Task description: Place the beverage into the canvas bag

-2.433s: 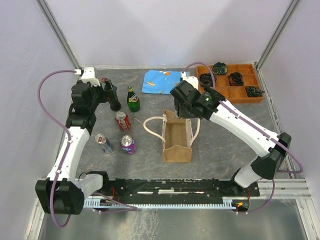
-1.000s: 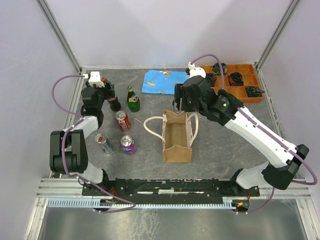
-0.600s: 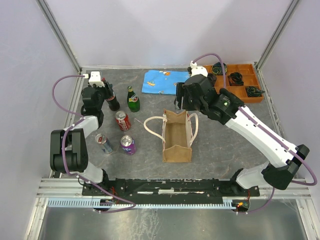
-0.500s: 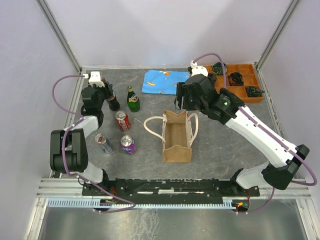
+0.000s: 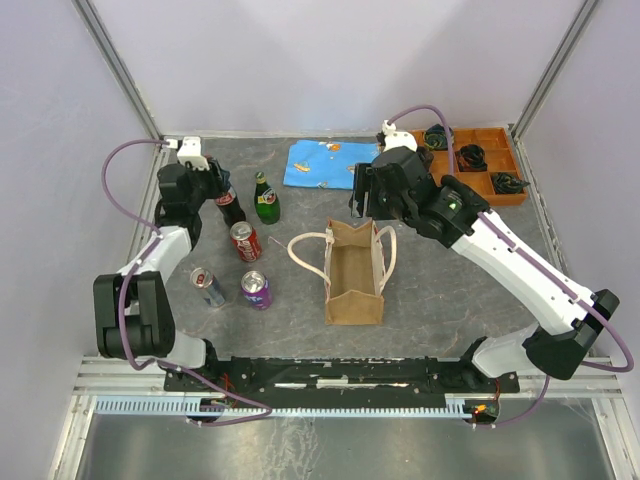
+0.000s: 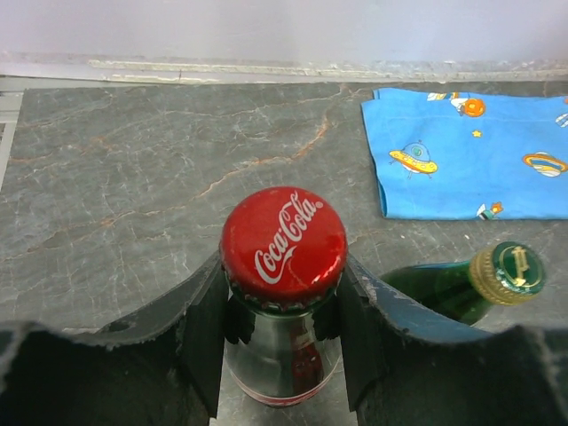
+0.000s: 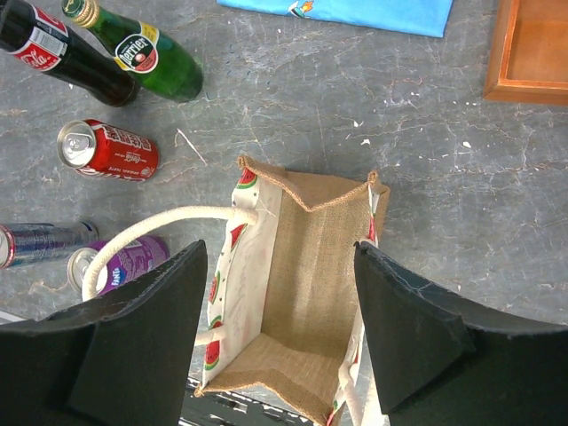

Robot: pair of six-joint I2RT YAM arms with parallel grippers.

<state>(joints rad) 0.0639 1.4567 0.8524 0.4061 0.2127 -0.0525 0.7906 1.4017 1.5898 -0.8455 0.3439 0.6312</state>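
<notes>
Rough woven canvas bag (image 7: 311, 266), glossy dark glass cola bottle (image 6: 282, 366) — matt, veined stone-look table (image 6: 133, 177).

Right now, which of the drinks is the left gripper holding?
The dark cola bottle with the red cap; the left gripper is shut on its neck. The green bottle, red can, blue can and purple can stand untouched.
</notes>
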